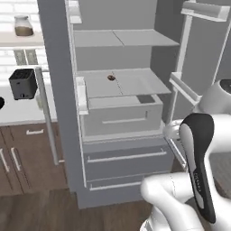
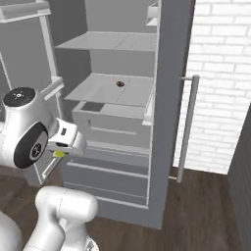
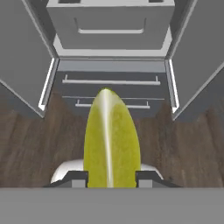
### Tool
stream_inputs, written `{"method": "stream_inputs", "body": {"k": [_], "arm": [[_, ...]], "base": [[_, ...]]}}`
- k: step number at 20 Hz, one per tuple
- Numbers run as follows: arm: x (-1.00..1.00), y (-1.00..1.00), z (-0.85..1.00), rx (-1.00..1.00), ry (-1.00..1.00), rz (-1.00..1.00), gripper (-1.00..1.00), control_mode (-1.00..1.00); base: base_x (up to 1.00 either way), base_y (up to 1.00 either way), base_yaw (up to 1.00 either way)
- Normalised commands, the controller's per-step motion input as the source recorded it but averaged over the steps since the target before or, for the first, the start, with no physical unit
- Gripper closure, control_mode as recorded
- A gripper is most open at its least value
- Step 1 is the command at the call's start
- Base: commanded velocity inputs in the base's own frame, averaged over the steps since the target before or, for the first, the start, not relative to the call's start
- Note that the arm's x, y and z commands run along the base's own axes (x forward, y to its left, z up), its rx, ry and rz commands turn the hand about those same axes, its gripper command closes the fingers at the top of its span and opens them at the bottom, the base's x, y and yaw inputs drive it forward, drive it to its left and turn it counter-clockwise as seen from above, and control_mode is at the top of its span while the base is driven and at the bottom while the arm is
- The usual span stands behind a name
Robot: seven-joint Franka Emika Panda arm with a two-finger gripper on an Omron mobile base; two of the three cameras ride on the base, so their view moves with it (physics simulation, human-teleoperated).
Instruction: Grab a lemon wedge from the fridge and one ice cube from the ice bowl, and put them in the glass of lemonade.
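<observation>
I've got the lemon wedge (image 3: 112,140) clenched in my gripper (image 3: 112,177); fridge (image 1: 122,113) apparently open; ice and glass remain.

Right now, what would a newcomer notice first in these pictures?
First, the yellow-green lemon wedge standing big in the hand view, shut between the tips of the pincer. Behind it stands the grey fridge with both doors wide open, and one small dark round thing lying on its middle shelf.
</observation>
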Motion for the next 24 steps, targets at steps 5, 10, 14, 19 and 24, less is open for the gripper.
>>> {"method": "stream_inputs", "body": {"k": [5, 10, 14, 19, 24], "arm": [[0.0, 0.0, 0.0, 0.0, 0.0, 0.0, 1.0, 1.0], [0.0, 0.0, 0.0, 0.0, 0.0, 0.0, 1.0, 1.0], [0.0, 0.0, 0.0, 0.0, 0.0, 0.0, 1.0, 1.0], [0.0, 0.0, 0.0, 0.0, 0.0, 0.0, 1.0, 1.0], [0.0, 0.0, 0.0, 0.0, 0.0, 0.0, 1.0, 1.0]], "base": [[-0.27, 0.0, 0.98], [-0.02, 0.0, 1.0], [0.0, 0.0, 1.0], [0.25, 0.0, 0.79], [1.0, -0.08, 0.34]]}}
